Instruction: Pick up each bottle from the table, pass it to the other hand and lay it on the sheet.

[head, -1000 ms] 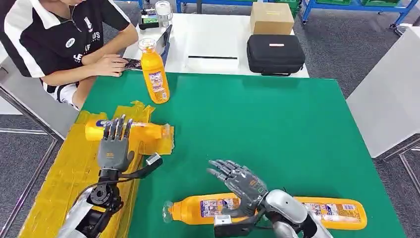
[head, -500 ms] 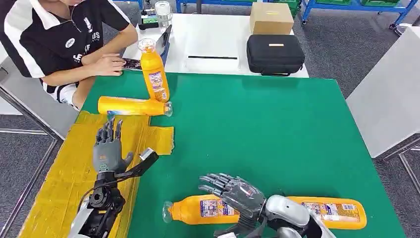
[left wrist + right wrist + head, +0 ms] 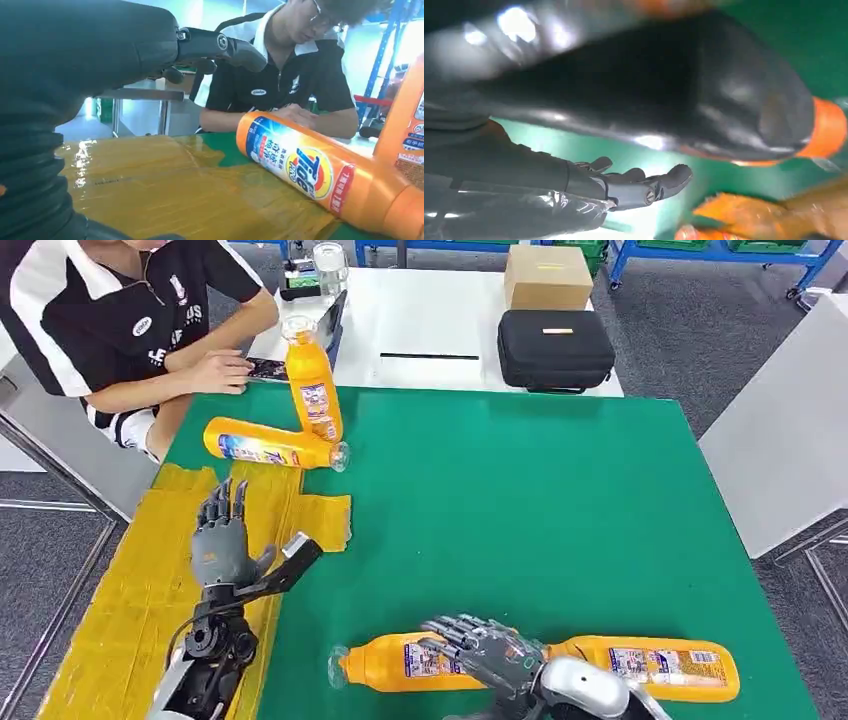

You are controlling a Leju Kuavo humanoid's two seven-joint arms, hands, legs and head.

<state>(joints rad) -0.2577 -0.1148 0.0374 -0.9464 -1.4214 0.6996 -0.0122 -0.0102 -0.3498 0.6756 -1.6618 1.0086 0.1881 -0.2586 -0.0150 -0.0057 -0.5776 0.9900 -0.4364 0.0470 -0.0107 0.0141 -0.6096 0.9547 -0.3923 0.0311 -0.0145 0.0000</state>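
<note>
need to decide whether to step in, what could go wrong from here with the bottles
1. The lying orange plastic bottle rests mostly on green table beyond the yellow sheet, against the upright orange bottle; it may topple that one.
2. The left hand is empty above the sheet.
3. The right hand covers the near orange bottle, end to end with another; lifting may nudge it.

Bottles around the sheet [image 3: 150, 590] on my bench [image 3: 560, 510]

Beyond the sheet's far edge a lying bottle [image 3: 272, 446] touches a standing bottle [image 3: 312, 388]. Well right of the sheet, at the near edge, two bottles lie end to end, the left bottle [image 3: 400, 663] under my right robot hand [image 3: 490, 652], the other bottle [image 3: 660, 665] to its right. My left robot hand [image 3: 222, 540] is over the sheet.
</note>
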